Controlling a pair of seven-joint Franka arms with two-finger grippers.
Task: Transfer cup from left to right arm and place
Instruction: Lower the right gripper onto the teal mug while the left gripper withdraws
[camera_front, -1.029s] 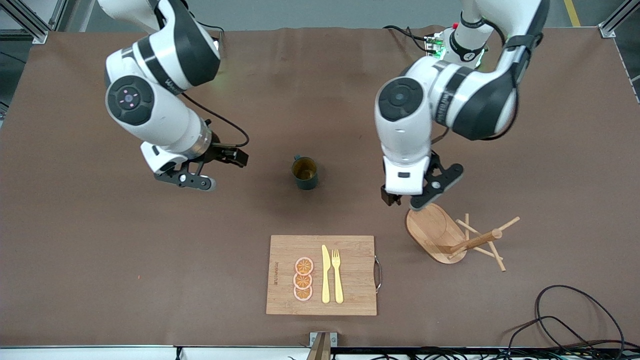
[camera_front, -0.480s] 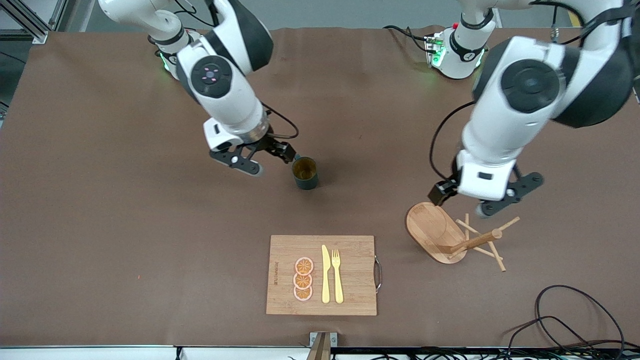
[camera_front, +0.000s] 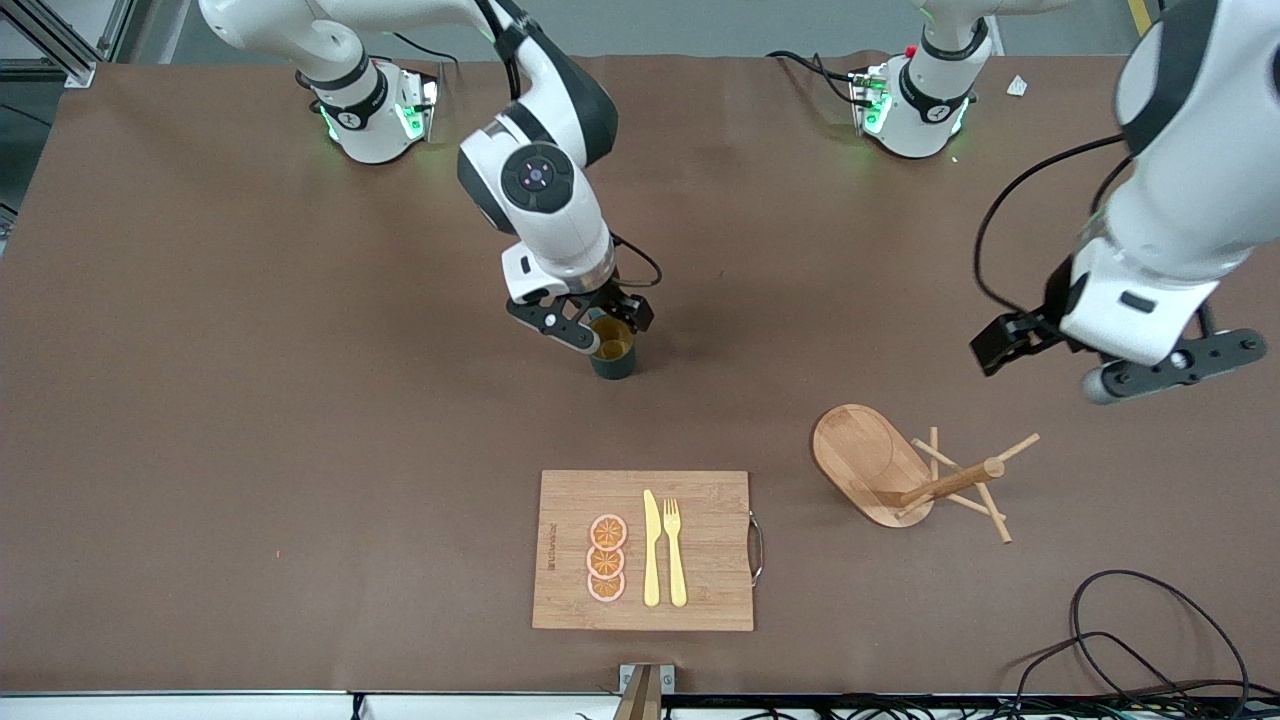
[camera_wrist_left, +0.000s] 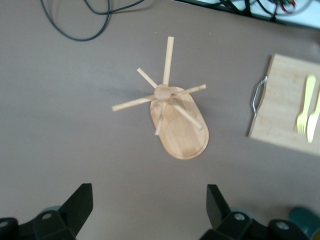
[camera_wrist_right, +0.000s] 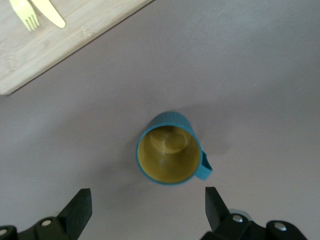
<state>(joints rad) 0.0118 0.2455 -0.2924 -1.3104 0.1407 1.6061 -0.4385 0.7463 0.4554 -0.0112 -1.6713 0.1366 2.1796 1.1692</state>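
- Your cup (camera_front: 613, 357) stands upright on the brown table (camera_front: 200, 400), near the middle. It is farther from the front camera than the cutting board (camera_front: 570, 500).
- Your right gripper (camera_front: 592, 322) hangs right over the cup. Its fingers (camera_wrist_right: 80, 210) are wide open and hold nothing.
- Your left gripper (camera_front: 1090, 365) is up in the air over the left arm's end of the table, near the wooden mug rack (camera_front: 900, 475). Its fingers (camera_wrist_left: 80, 205) are wide open too, with nothing in them.
- The rack stands well apart from the cup.
- A yellow knife (camera_front: 651, 550), a yellow fork (camera_front: 675, 550) and three orange slices (camera_front: 606, 558) lie on the board.
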